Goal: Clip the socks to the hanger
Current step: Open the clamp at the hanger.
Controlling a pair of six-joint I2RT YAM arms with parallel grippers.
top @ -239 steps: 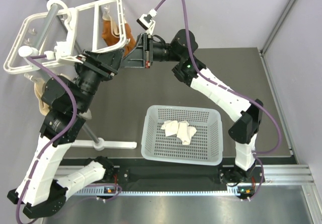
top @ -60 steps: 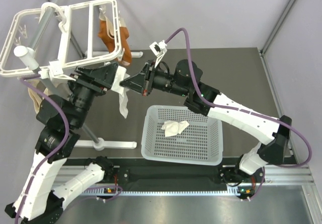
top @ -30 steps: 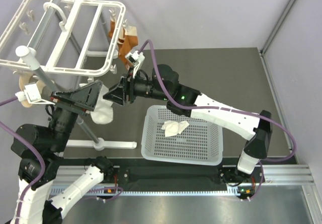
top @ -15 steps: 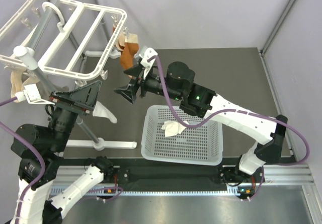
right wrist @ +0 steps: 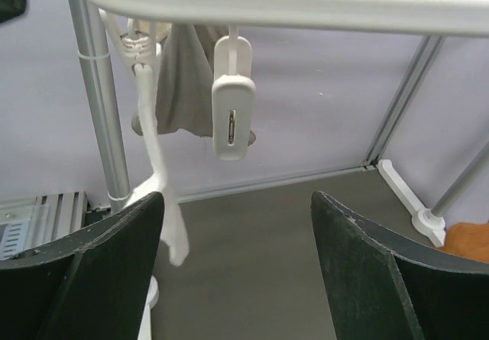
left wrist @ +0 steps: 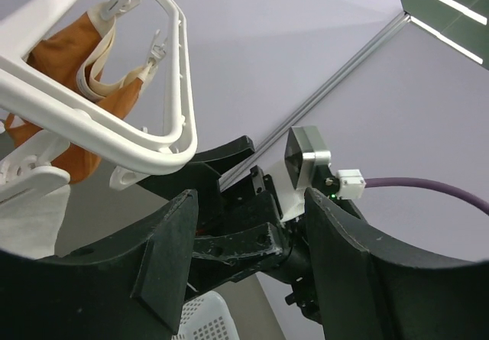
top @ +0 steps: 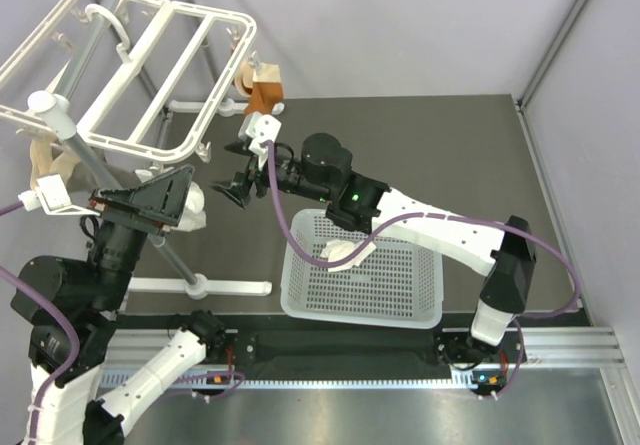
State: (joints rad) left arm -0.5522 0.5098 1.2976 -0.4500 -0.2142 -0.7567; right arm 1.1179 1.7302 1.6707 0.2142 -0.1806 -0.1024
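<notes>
Hanger (right wrist: 306,0) mostly in frame

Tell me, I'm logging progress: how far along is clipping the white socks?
Done: one white sock hangs from a clip on the hanger. In hand: nothing; the left fingers and right fingers are open and empty. Left: the second white sock lies in the basket, not yet clipped; a free clip is nearby.

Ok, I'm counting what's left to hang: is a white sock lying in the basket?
Yes, the top view shows one crumpled white sock lying inside the perforated basket.
</notes>
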